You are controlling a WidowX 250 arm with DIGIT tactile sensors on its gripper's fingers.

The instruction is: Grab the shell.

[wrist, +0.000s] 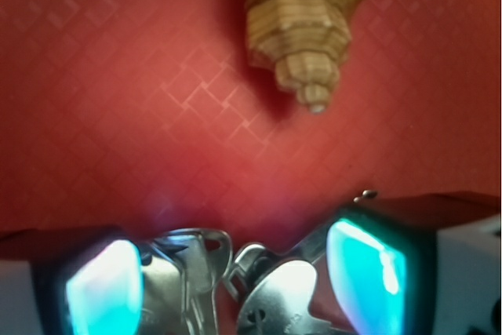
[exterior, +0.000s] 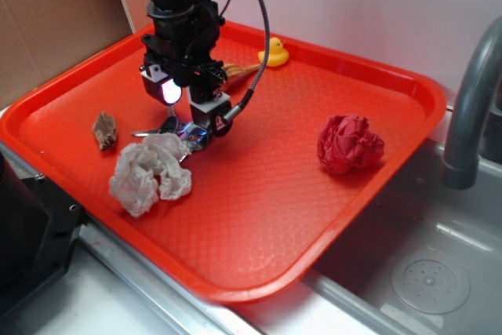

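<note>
1. A bunch of keys (wrist: 227, 280) is seen between the parted fingers (wrist: 102, 292) of the gripper (wrist: 235, 280); a firm hold cannot be told.
2. The shell (wrist: 302, 21) lies just beyond on the tray (exterior: 259, 217), ungrasped; everything is left.

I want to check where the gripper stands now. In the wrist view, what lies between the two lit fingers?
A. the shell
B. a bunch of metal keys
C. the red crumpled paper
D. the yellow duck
B: metal keys lie between the fingers of the gripper, while the shell lies apart, ahead on the tray.
</note>
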